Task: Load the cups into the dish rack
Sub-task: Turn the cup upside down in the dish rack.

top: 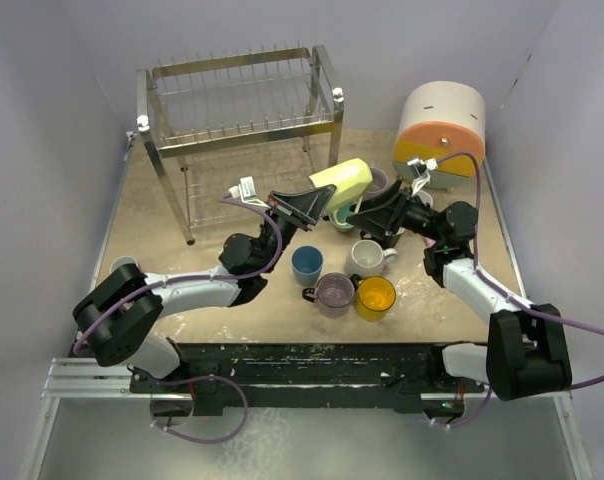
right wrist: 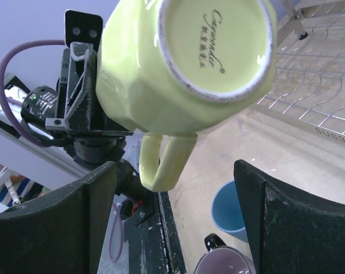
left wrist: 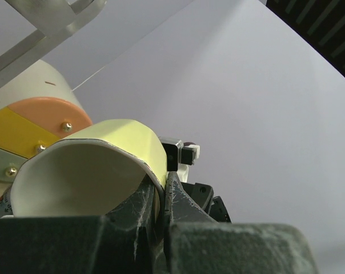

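Nearest the arm bases we note four cups upright on the beige table (top: 162, 225): a yellow-orange mug (top: 375, 297), a lilac mug (top: 334, 291), a blue mug (top: 307, 263) and a white mug (top: 366, 257). Beyond and above them, the left gripper (top: 322, 203) is clenched on the rim of a pale yellow-green faceted ceramic mug (right wrist: 184, 63). It is held on its side, with a loop handle and a script mark on its ringed base. The right gripper (top: 374, 215) stands released, its fingers (right wrist: 264, 217) flanking the handle without touching. The chrome wire dish rack (top: 237, 130) stands farthest, at the back left.

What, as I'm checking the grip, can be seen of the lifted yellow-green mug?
The yellow-green mug is glossy faceted ceramic, paler inside, with a loop handle and a printed mark on its base. It hangs tipped on its side near the dish rack. The left gripper pinches its rim; its handle points into the open right gripper, untouched.
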{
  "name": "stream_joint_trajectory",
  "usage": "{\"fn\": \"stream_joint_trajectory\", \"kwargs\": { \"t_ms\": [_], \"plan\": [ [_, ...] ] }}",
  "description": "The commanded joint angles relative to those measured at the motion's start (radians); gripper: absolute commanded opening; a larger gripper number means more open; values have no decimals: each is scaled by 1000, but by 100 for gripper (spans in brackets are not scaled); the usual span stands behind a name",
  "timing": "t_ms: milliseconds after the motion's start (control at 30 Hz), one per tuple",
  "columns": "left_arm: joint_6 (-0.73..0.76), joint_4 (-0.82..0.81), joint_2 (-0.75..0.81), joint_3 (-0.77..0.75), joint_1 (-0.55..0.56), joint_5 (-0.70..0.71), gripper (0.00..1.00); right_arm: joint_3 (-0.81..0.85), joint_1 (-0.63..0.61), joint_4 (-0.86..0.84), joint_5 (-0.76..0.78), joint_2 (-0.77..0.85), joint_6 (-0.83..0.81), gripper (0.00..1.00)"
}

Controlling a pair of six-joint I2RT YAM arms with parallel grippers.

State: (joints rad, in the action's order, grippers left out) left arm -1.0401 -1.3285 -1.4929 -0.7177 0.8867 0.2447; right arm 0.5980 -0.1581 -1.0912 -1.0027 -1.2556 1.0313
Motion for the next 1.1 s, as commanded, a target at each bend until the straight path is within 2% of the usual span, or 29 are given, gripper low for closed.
{"fn": "stream_joint_trajectory", "kwargs": {
  "t_ms": [0, 167, 300, 367, 500, 600, 633, 833, 933, 1067],
  "plan": [
    [-30, -209, -8, -83, 16, 10, 0, -2, -12, -100, 30, 10, 33, 83],
    [-30, -218, -36, -99, 27, 6, 0, -4, -28, -102, 32, 3, 38, 75],
    [-30, -216, -53, -116, 31, -14, 0, -1, -47, -102, 24, -11, 35, 61],
    [-31, -218, -60, -121, 32, -22, 0, 3, -54, -98, 17, -21, 35, 44],
    [-33, -218, -60, -117, 35, -25, 0, 15, -55, -93, -2, -45, 38, 0],
    [-23, -211, -52, -106, 35, -29, 0, 26, -56, -84, -24, -56, 25, 0],
    [-16, -199, -47, -102, 35, -30, 5, 29, -56, -82, -31, -59, 17, 0],
    [30, -29, 26, -66, 34, -17, 52, 65, -56, 32, -69, -50, -99, 0],
    [57, 86, 80, -36, 35, -5, 63, 95, -54, 142, -83, -34, -202, 0],
    [104, 258, 164, -1, 35, -1, 69, 127, -55, 255, -96, -19, -304, 0]
  ]
}}
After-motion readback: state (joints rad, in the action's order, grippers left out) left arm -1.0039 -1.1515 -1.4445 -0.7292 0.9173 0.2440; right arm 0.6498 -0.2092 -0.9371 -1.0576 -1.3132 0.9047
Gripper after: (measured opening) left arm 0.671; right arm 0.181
